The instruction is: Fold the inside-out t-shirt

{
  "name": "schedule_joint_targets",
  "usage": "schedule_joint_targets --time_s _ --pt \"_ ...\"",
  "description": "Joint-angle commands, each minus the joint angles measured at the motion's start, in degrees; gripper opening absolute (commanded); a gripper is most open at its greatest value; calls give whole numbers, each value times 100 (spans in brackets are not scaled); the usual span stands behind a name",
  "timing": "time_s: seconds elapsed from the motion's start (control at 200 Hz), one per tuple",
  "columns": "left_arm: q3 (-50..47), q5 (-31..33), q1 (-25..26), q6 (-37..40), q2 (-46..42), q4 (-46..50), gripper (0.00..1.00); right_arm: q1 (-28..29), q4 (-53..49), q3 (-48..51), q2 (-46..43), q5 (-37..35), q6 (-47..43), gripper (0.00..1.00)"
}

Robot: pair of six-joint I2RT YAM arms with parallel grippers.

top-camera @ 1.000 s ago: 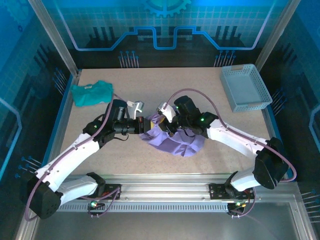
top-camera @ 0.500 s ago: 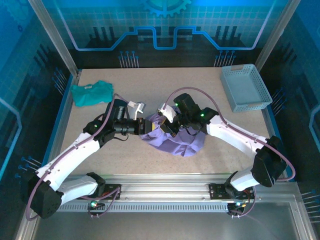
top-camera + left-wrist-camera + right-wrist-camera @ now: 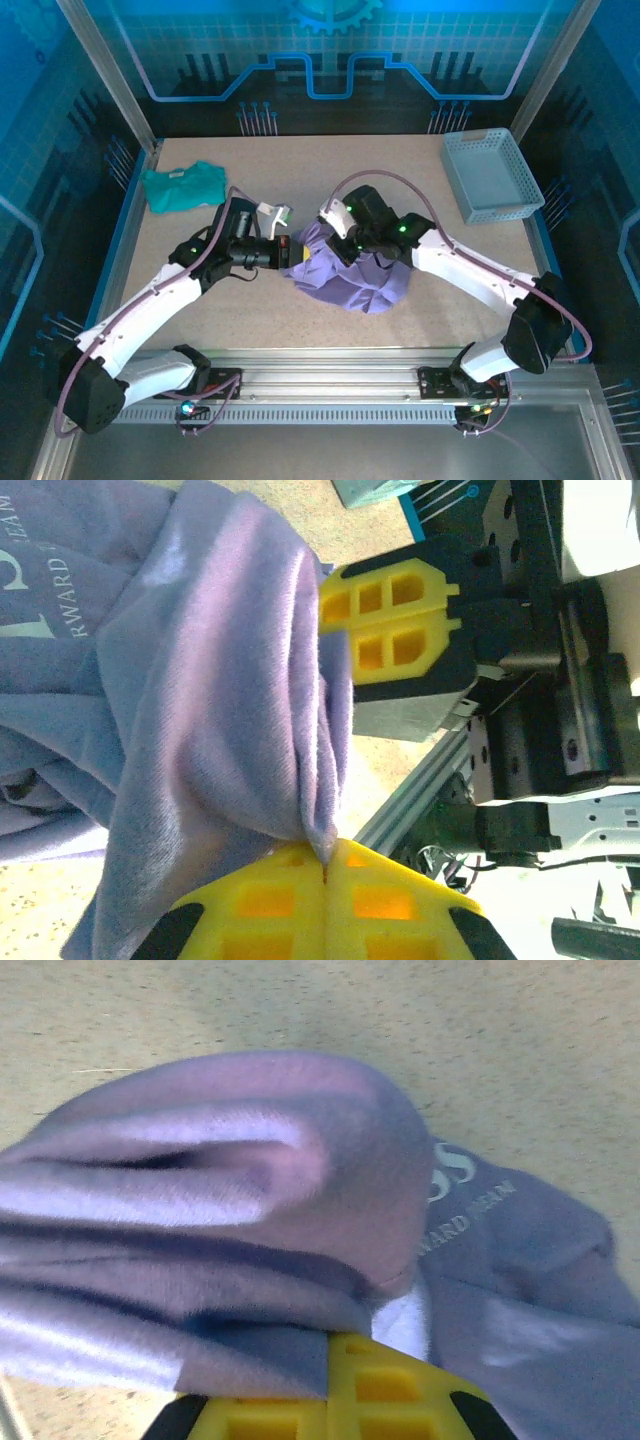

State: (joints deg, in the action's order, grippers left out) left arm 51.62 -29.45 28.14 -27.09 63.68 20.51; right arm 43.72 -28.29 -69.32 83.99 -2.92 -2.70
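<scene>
Yellow-fingered left end effector (image 3: 325, 865) clamped shut on fold of inside-out t-shirt (image 3: 220, 680). Right end effector (image 3: 330, 1360) likewise closed on bunched lavender cloth, both pinches close together. Shirt lies crumpled mid-tabletop (image 3: 330, 170) between arms, white lettering partly showing. Your step, by my reading: open garment up before folding. Draw end effectors apart slowly, lift evenly, watch thin fold at left grip for slipping. Stay clear of teal shirt (image 3: 183, 186) far left and blue basket (image 3: 492, 175) far right.
</scene>
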Motion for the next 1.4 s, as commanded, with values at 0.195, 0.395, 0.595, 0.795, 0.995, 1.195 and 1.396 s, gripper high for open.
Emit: schedule_joint_targets --time_s 0.195,0.395,0.595,0.795,0.995,1.195,1.396 --pt "-395 -1747 -357 -1267 -177 -1394 3 175 148 72 -306 -2342 12 6" --pt "-889 -1921 -777 -2485 -235 -2849 0 100 126 384 -765 -1500 -358 24" --pt "-785 -1862 -768 -2304 -196 -2535 0 97 847 906 -1375 689 -880 41" --pt "-683 -1827 -766 -2051 -214 -2193 0 114 1343 774 -1009 1502 -900 48" --pt "-696 -1740 -766 -1976 -319 -2145 0 87 1486 611 -545 1593 -714 24" --pt "-533 -266 -767 -1012 -643 -1016 2 -255 1820 953 -801 2629 -193 0" --pt "-999 788 -497 -328 -1185 -1084 34 -587 2114 1096 -816 3354 575 0"
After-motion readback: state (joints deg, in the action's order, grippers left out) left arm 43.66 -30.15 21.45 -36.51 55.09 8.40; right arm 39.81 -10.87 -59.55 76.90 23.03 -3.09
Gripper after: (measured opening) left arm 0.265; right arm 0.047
